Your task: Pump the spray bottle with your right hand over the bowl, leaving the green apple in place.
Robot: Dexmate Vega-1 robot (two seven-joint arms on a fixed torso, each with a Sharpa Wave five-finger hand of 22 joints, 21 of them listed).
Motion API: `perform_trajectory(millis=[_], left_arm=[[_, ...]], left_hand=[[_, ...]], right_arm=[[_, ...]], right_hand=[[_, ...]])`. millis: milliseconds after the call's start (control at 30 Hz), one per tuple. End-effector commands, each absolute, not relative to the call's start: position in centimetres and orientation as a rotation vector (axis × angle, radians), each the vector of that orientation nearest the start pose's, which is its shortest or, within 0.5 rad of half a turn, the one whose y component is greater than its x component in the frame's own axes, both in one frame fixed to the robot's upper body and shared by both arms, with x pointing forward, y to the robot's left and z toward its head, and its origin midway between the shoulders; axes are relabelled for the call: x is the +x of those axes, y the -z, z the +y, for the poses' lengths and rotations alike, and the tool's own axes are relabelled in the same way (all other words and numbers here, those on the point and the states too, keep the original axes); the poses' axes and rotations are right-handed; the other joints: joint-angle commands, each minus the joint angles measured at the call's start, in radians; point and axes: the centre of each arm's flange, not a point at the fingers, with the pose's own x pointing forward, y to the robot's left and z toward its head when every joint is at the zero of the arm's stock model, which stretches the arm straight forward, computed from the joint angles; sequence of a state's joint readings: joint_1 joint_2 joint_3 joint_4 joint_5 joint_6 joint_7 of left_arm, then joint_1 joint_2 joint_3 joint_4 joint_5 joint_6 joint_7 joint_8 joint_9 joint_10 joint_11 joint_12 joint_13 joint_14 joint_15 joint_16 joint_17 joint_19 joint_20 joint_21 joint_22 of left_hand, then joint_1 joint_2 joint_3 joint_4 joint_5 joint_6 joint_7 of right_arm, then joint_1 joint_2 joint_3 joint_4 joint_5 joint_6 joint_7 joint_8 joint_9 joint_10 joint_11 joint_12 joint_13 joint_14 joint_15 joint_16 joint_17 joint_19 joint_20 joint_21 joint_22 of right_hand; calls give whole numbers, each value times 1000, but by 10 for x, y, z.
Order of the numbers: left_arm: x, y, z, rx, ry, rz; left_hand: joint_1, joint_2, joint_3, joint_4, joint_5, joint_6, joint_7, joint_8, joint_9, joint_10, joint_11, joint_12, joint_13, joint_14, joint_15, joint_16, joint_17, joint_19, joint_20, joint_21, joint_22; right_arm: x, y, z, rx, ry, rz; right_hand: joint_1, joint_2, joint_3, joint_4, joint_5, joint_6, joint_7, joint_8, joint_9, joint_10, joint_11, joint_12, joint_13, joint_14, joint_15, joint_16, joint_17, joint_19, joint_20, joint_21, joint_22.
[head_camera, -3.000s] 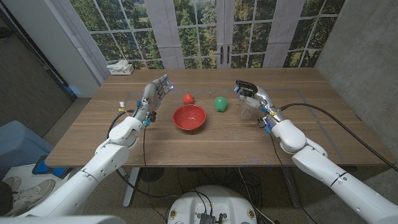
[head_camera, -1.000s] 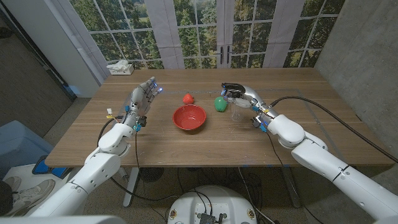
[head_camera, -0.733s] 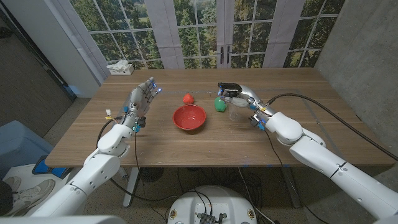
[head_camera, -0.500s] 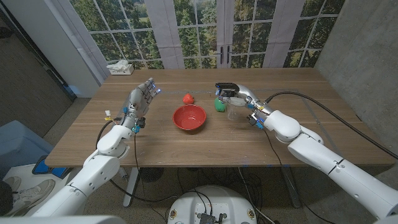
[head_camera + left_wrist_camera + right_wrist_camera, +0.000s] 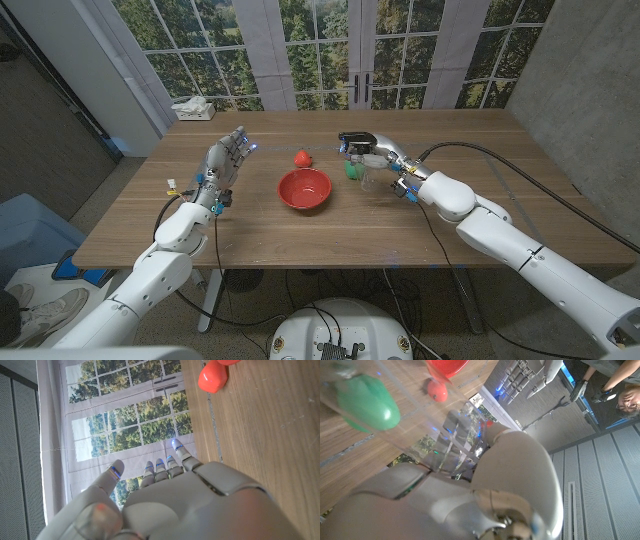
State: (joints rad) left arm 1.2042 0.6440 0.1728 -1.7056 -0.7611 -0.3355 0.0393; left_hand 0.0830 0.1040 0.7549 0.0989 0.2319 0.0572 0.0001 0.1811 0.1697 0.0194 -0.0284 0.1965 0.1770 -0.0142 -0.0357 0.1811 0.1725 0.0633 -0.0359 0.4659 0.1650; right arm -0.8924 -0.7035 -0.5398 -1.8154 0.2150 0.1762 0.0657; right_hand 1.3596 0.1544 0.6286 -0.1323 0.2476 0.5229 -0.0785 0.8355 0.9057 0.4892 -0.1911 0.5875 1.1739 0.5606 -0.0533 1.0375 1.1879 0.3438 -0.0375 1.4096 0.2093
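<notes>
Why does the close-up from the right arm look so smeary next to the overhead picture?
In the right wrist view the clear spray bottle sits right against the lens in the right hand, so it is out of focus, and the green apple shows softened through the plastic. The head view is sharp and evenly lit, the red bowl crisp on the table.

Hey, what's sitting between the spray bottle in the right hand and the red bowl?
In the head view, the green apple sits between the spray bottle and the red bowl, close beside the bottle.
</notes>
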Motion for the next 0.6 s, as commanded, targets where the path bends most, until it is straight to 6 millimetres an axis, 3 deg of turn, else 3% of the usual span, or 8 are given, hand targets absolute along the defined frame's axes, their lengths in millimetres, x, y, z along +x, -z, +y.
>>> perform_trajectory(millis=[33, 600], left_arm=[[556, 46, 332, -155, 188, -688], [560, 48, 338, -164, 192, -686]], left_hand=[[-10, 61, 9, 1, 2, 4, -5, 1, 5, -7, -3, -3, 3, -5, -13, 0, 1, 5, -2, -4, 5], [-12, 61, 10, 1, 2, 4, -5, 1, 5, -7, -4, -3, 3, -5, -13, 0, 1, 7, -2, -9, 5]], right_arm=[[549, -13, -136, -628, -576, -777], [555, -27, -113, -732, -625, -775]], right_hand=[[23, 26, 71, -34, 4, 6, 3, 0, 2, -3, 8, 0, 4, 10, -151, 6, 34, -6, -135, 9, 0], [23, 26, 73, -34, 6, 6, 3, -1, 6, -1, 8, -2, 2, 11, -151, 9, 34, -8, -136, 18, -13]])
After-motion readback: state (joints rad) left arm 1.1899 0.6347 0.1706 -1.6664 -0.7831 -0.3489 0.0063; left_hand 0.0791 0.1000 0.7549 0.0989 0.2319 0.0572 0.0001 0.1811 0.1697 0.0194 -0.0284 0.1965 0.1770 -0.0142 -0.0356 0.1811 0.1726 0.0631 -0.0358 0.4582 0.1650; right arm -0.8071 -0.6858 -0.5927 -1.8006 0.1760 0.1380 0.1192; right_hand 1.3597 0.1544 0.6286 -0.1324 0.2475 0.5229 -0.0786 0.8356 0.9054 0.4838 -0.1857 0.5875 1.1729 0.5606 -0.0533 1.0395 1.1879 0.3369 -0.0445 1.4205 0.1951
